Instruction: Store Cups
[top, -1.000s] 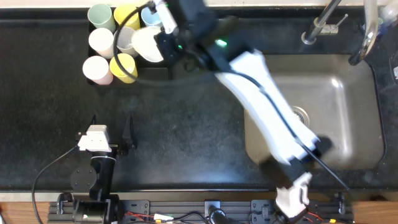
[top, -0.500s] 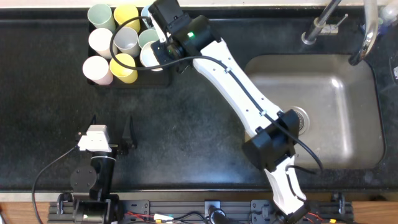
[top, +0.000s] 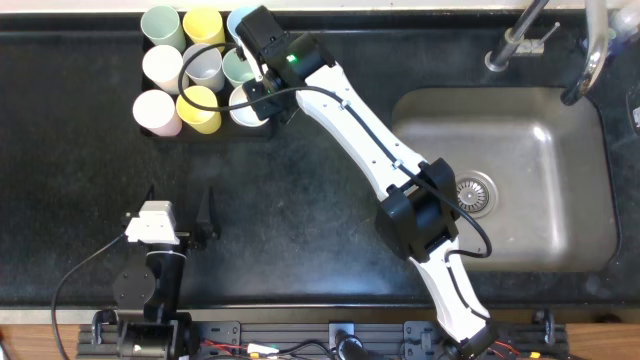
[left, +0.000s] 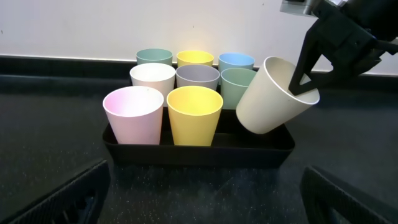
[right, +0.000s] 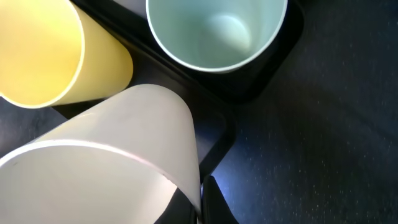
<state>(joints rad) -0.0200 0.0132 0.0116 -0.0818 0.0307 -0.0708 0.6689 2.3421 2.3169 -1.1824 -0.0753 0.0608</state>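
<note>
We found the cream cup (left: 273, 96) tilted over the tray's (left: 199, 154) corner, next to the yellow cup (left: 194, 115). The right claw (left: 303, 79) pinched its rim. The left claw (top: 180, 202) sat spread above the bench (top: 300, 220), well apart

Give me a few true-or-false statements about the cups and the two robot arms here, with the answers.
1. The right gripper grips a cream cup by its rim. True.
2. The cream cup stands upright in the tray. False: it is tilted, at the tray's one free corner.
3. In the tray, a pink cup stands next to a yellow cup. True.
4. The left gripper holds a cup too. False: it is open and holds nothing, over the dark counter, apart from the tray.
</note>
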